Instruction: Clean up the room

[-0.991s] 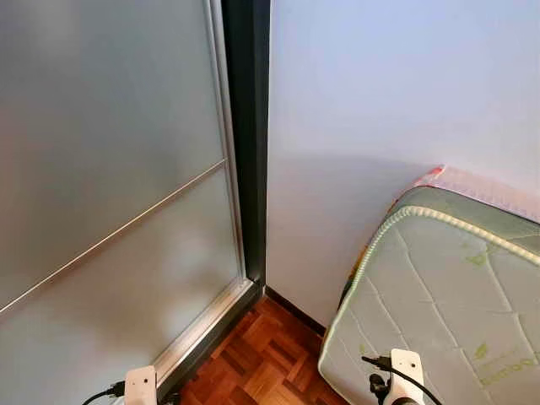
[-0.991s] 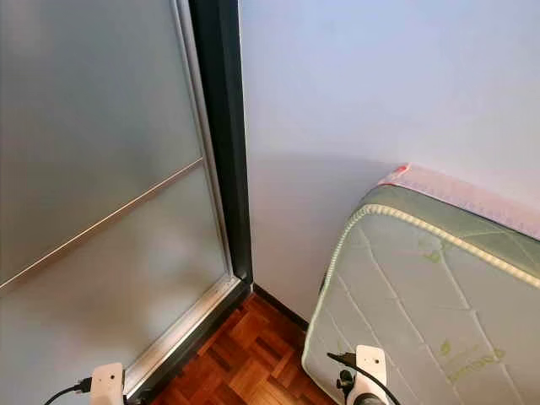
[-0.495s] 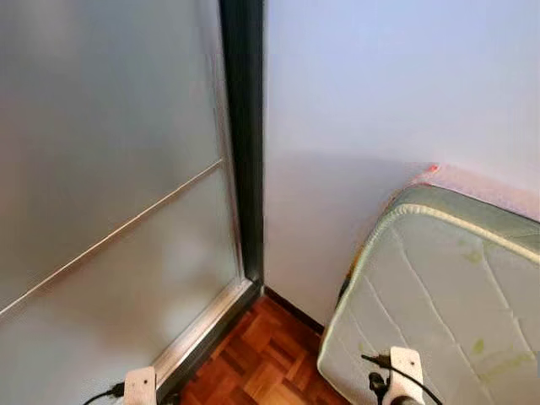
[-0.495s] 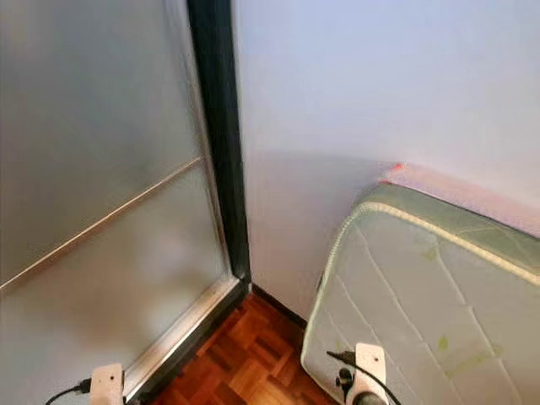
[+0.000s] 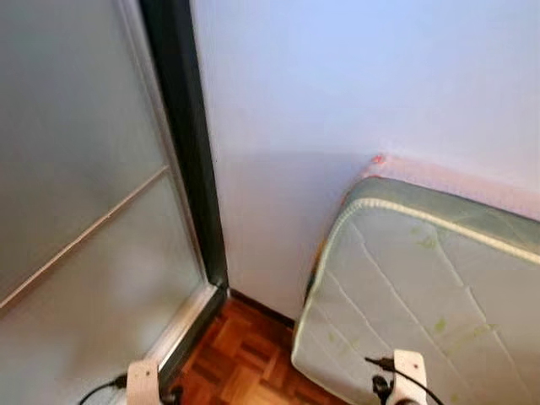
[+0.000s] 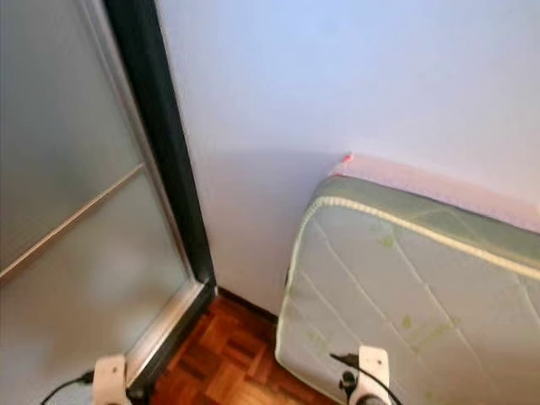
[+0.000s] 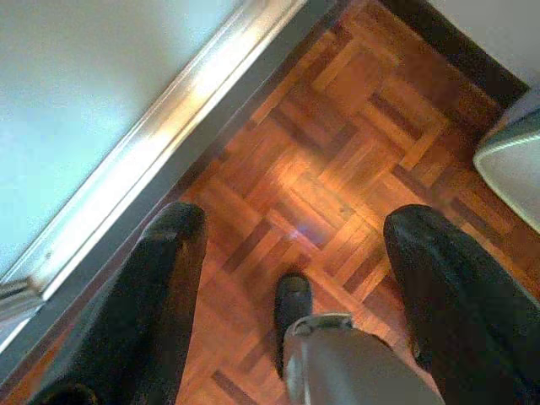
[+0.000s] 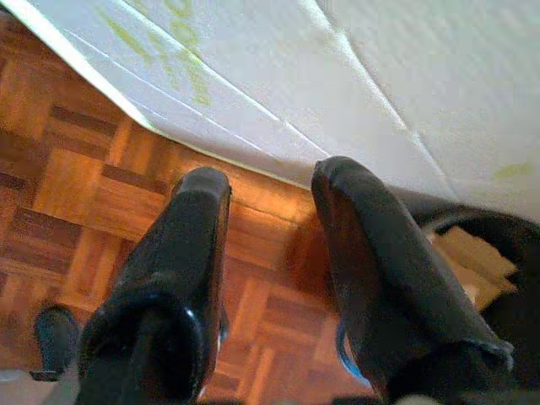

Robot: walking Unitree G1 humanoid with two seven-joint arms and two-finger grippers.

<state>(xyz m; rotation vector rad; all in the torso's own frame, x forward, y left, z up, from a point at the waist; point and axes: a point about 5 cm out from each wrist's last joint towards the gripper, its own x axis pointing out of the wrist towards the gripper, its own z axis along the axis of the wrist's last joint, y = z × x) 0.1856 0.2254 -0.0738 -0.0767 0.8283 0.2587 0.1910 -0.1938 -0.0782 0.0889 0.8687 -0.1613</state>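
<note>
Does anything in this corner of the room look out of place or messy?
The mattress looks odd: it is bare, with no sheet, and its quilted top carries faint green marks, too blurred to tell print from stain. A pink layer shows along its far edge by the wall. The wooden floor looks tidy.

A quilted pale-green mattress (image 5: 422, 278) lies against the wall, above parquet.
</note>
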